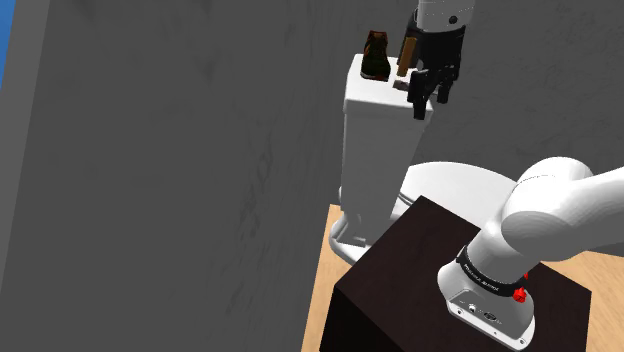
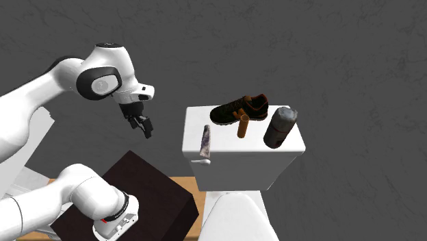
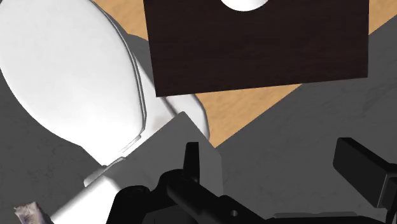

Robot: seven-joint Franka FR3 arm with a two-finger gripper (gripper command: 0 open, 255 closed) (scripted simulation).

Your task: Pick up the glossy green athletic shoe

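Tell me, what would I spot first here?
A dark green shoe with orange-brown trim sits on a white toilet tank, beside a brown cylinder and a grey can. A big white robot arm holds its black pincer open in the air, left of the tank in the second exterior view.

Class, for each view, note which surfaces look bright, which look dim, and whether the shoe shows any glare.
Shoulder view: dim grey wall, shoe dark on the bright white tank. Second exterior view: tank top evenly lit, shoe without visible glare. Wrist view: toilet lid bright, stand dark.
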